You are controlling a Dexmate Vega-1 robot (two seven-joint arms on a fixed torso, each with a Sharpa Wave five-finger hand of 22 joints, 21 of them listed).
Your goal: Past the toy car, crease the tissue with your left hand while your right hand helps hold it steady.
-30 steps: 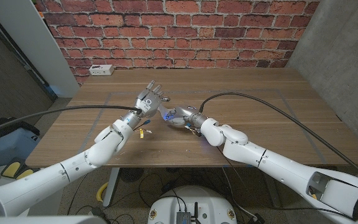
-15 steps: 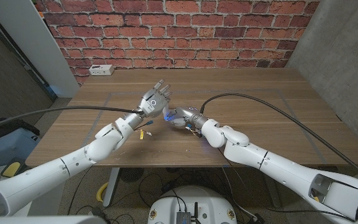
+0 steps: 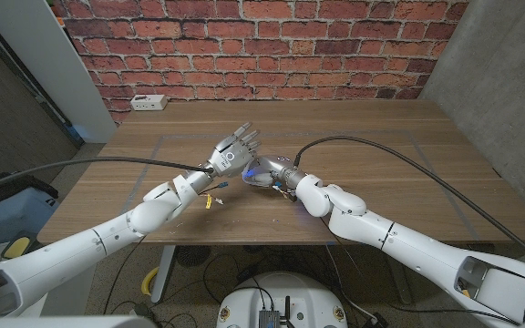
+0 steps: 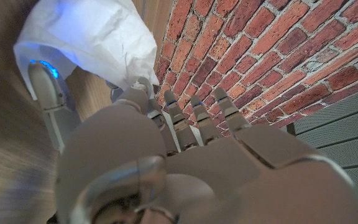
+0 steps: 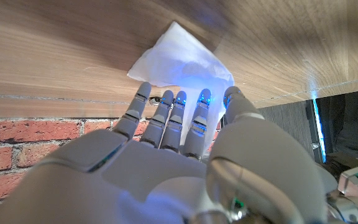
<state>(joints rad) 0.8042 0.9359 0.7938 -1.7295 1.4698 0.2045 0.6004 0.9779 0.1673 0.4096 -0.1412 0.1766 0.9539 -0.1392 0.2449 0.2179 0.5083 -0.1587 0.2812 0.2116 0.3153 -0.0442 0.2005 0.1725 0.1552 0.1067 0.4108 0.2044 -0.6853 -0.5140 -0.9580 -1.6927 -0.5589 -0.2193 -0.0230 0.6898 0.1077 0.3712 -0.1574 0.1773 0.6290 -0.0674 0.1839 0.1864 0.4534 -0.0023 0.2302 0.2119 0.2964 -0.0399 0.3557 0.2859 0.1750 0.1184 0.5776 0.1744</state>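
The white tissue (image 5: 180, 57) is held up crumpled between my two hands, one corner pointing away. My right hand (image 3: 264, 171) reaches over it with its fingers (image 5: 199, 118) stretched out, their tips on the tissue's near edge. The tissue (image 4: 95, 36) also bulges up just past my left hand's fingertips (image 4: 194, 109). My left hand (image 3: 232, 150) hovers beside the right one, fingers spread and holding the tissue. Small yellow and blue connectors dangle on wires under my left wrist.
A white power strip (image 3: 148, 102) lies at the table's far left corner. Tape lines (image 3: 158, 146) mark a rectangle on the tabletop (image 3: 381, 137). A black cable (image 3: 399, 159) arcs over my right arm. A brick wall stands behind the table.
My left hand has swung right, toward my right hand, with its fingers spreading wider. My right hand has stayed on the tissue.
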